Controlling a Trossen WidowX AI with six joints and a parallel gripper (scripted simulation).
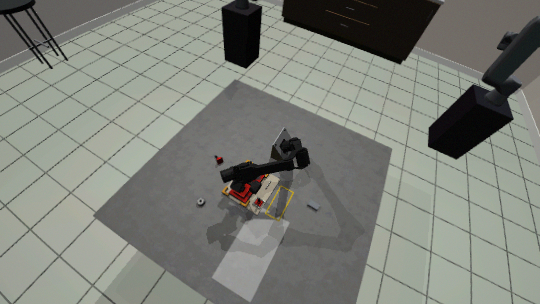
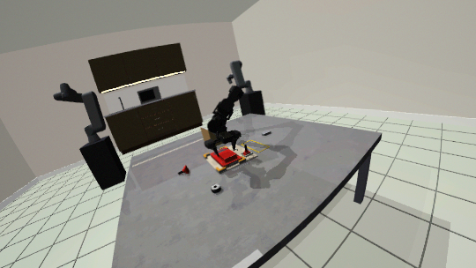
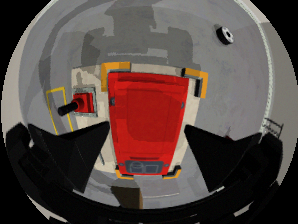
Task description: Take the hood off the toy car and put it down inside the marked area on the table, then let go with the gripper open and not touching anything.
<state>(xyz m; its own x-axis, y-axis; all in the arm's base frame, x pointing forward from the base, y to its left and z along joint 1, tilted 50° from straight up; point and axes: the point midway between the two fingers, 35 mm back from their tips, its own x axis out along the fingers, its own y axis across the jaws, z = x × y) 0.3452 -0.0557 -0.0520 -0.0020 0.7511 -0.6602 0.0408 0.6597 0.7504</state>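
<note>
The red hood (image 1: 240, 194) (image 2: 227, 155) (image 3: 148, 115) lies flat on the toy car's cream base (image 1: 270, 186) (image 3: 86, 77), between orange corner pieces. My gripper (image 1: 246, 188) (image 2: 226, 152) (image 3: 148, 127) is wide open and empty. It is low over the car, with one finger on each side of the hood in the wrist view; whether a finger touches the car cannot be told. The marked area's yellow outline (image 1: 286, 206) (image 2: 260, 144) (image 3: 56, 90) lies on the table beside the car, with no object inside it. The arm partly hides the car in the top view.
A red block with a black knob (image 1: 259, 202) (image 2: 247, 151) (image 3: 84, 103) stands on the base, near the outline. Around the car are a loose red piece (image 1: 219, 160) (image 2: 185, 169), a wheel (image 1: 200, 202) (image 2: 215, 189) (image 3: 225, 35), a small grey block (image 1: 313, 205) (image 2: 266, 133) and an upright panel.
</note>
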